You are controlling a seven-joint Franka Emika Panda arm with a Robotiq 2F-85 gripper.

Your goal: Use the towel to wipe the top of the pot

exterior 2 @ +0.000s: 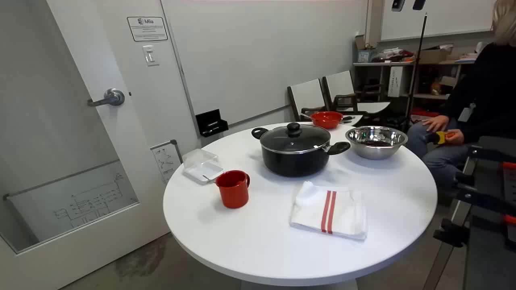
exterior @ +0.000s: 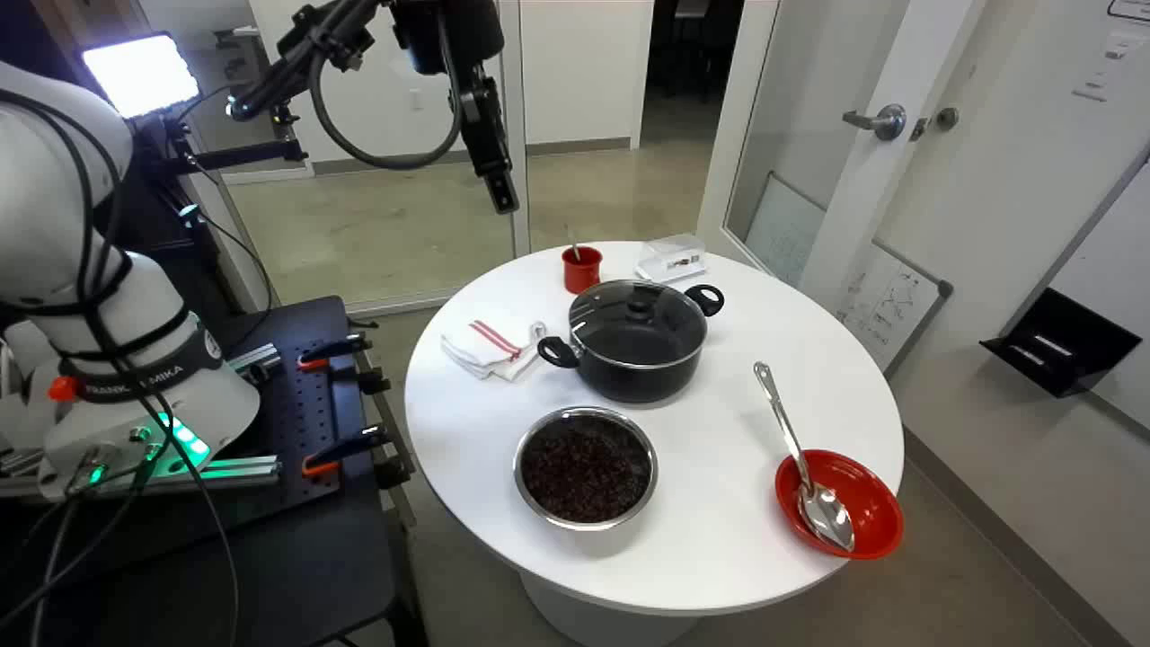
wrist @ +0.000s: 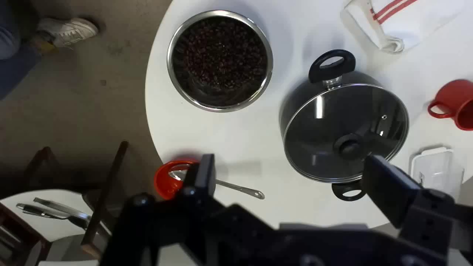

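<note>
Tabletop [exterior: 710, 503] lies below the downturned end effector [exterior: 505, 199].

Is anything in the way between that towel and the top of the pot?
Nothing visible lies between the red-striped towel and the black pot. One side handle juts out near the towel, and a knob tops the glass lid, so wiping would probably mean going around that knob.

Both exterior views face the table [exterior: 719, 539] obliquely from above, on roughly opposite sides, while the wrist view points steeply down from nearer; all three share the pot [wrist: 336, 129].
</note>
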